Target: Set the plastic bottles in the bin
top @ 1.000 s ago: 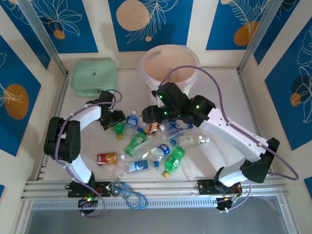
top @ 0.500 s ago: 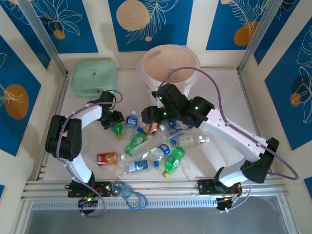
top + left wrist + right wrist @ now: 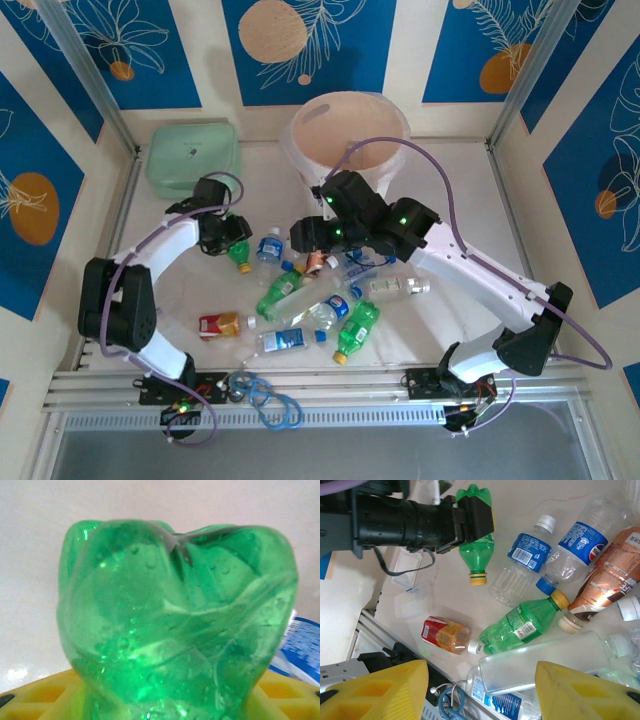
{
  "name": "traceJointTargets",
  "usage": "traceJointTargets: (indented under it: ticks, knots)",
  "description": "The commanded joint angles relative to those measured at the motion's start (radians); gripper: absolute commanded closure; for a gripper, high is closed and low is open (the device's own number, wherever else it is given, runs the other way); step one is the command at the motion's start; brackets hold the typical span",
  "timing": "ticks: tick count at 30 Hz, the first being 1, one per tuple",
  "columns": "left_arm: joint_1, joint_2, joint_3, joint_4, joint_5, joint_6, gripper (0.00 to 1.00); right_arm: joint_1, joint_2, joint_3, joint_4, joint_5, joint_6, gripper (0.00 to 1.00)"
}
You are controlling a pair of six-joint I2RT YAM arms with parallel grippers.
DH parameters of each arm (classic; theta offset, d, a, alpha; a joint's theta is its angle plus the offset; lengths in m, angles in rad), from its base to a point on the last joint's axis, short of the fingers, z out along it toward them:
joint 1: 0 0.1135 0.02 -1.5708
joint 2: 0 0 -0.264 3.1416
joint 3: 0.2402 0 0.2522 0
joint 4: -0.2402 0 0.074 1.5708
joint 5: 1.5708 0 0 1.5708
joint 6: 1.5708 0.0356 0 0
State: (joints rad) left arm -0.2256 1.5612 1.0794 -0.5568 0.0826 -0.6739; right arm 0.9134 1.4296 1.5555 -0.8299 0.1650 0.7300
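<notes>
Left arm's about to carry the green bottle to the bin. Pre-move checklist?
1. Hold: left gripper closed around green bottle: ok.
2. Firmness of that grip: cannot tell.
3. Target: bin upright: ok.
4. Other side: right gripper open, holding nothing: ok.
5. Path to bin free of right arm: cannot tell; its wrist sits just in front of the bin.

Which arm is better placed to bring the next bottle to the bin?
The left arm, probably. The left gripper is closed on the base of a green bottle, so it needs only to lift and carry it to the bin. The right gripper hangs open above the other bottles, holding nothing.
</notes>
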Motion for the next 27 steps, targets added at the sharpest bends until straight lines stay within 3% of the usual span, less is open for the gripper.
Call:
traceJointTargets:
  ticks: [1, 10, 17, 27]
  knots:
    - [-0.003, -0.099, 0.028, -0.024, 0.056, -0.056, 0.40, -0.012, -0.036, -0.009, 0.011, -0.038, 0.016, 0.41]
    - [-0.001, -0.265, 0.008, 0.118, 0.227, -0.230, 0.40, -0.076, -0.073, -0.059, 0.087, -0.170, 0.049, 0.41]
    - [-0.003, -0.315, -0.136, 0.550, 0.433, -0.523, 0.41, -0.142, -0.115, -0.146, 0.228, -0.344, 0.119, 0.41]
    - [-0.045, -0.350, -0.230, 0.884, 0.497, -0.771, 0.41, -0.150, -0.068, -0.184, 0.329, -0.430, 0.178, 0.38]
